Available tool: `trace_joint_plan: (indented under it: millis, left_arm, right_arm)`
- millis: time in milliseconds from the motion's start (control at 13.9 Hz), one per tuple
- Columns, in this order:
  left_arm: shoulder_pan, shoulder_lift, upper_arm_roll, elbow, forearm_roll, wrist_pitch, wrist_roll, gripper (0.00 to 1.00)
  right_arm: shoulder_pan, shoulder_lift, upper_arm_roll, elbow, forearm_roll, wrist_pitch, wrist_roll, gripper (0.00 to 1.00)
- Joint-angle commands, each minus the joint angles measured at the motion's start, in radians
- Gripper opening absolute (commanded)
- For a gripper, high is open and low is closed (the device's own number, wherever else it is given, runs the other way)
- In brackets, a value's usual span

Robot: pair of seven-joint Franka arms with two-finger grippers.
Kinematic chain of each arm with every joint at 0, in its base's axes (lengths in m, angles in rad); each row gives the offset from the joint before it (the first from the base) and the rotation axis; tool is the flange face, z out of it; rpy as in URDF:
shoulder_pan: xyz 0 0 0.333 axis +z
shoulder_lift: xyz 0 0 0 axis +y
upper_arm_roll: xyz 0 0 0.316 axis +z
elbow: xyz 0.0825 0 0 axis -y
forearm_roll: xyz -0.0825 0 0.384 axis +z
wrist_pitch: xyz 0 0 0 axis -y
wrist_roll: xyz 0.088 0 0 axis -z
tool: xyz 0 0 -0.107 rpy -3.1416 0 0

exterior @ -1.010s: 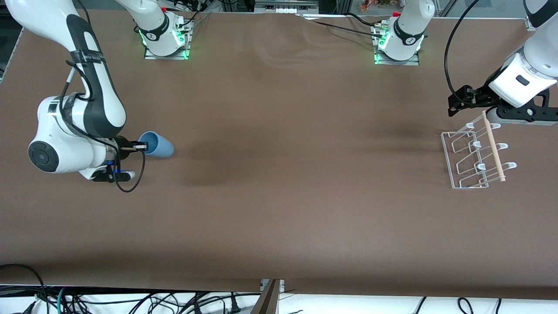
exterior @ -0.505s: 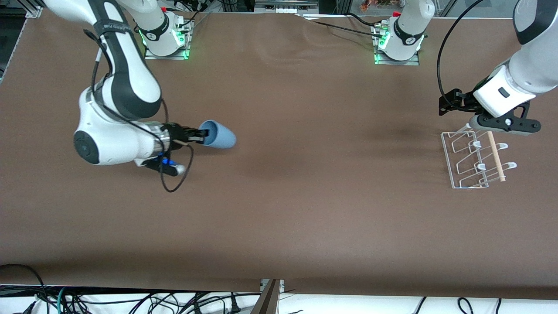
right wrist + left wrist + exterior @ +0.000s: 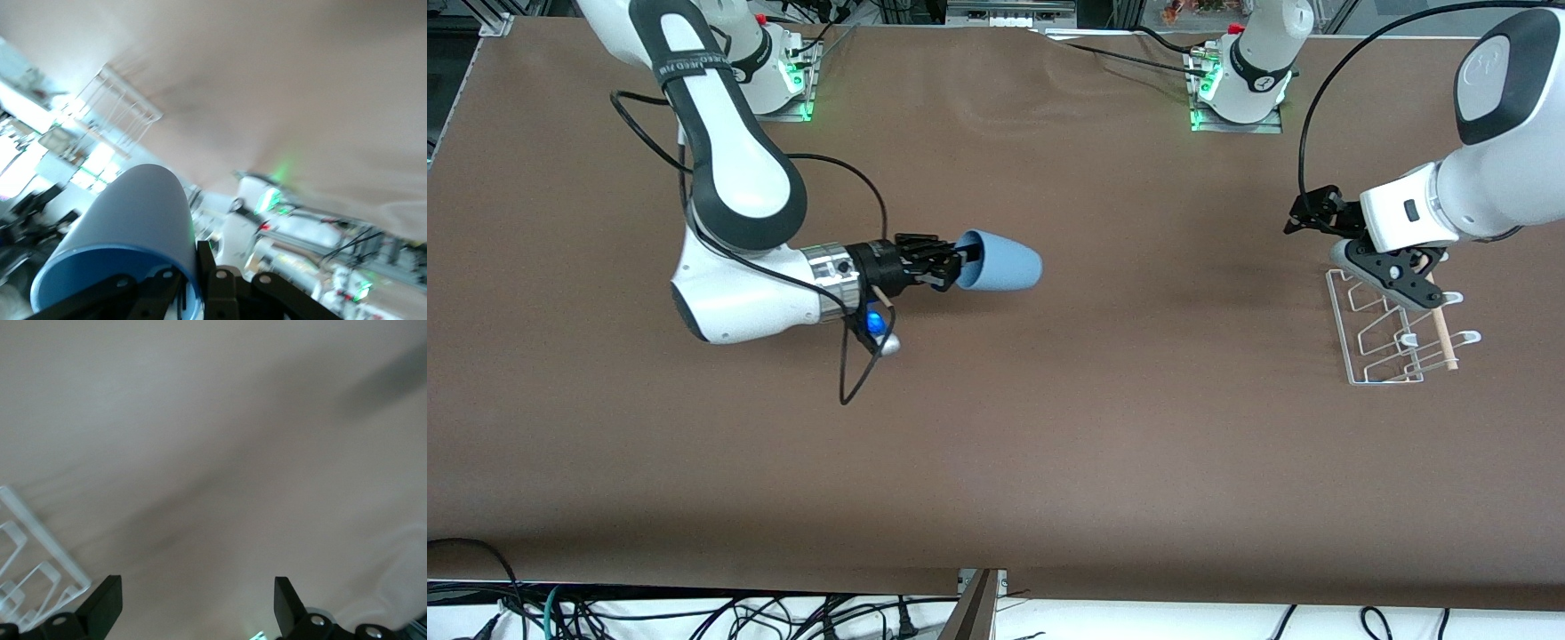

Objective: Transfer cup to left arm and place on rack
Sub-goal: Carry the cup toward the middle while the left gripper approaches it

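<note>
My right gripper (image 3: 958,263) is shut on the rim of the light-blue cup (image 3: 1002,263), one finger inside the mouth and one outside. It holds the cup on its side in the air over the middle of the table, base pointing toward the left arm's end. In the right wrist view the cup (image 3: 127,227) fills the lower corner. My left gripper (image 3: 1398,275) is open and empty, hanging over the white wire rack (image 3: 1394,318) at the left arm's end. The left wrist view shows the open fingers (image 3: 105,607) over bare table, with the rack (image 3: 30,570) at the edge.
The two arm bases (image 3: 763,76) (image 3: 1240,84) stand along the table's edge farthest from the front camera. A pale wooden dowel (image 3: 1438,320) lies across the rack. Cables hang below the table's near edge.
My right arm has swung the cup from the right arm's end toward the table's middle. My left gripper has turned and lowered slightly over the rack's end.
</note>
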Motion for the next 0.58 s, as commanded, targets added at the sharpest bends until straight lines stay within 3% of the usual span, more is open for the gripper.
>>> trace_joint_plan:
  millis: [0, 216, 505]
  left_arm:
    - [0.012, 0.019, -0.003, 0.012, -0.116, -0.013, 0.167, 1.0]
    - [0.012, 0.051, -0.001, 0.017, -0.268, -0.009, 0.407, 1.0]
    - [-0.006, 0.075, -0.006, 0.012, -0.343, 0.048, 0.679, 1.0]
  right_arm:
    - [0.092, 0.061, -0.005, 0.079, 0.056, 0.104, 0.045, 0.0]
    - [0.21, 0.105, -0.005, 0.119, 0.111, 0.31, 0.06, 0.0]
    - [0.279, 0.161, -0.005, 0.201, 0.167, 0.367, 0.094, 0.0]
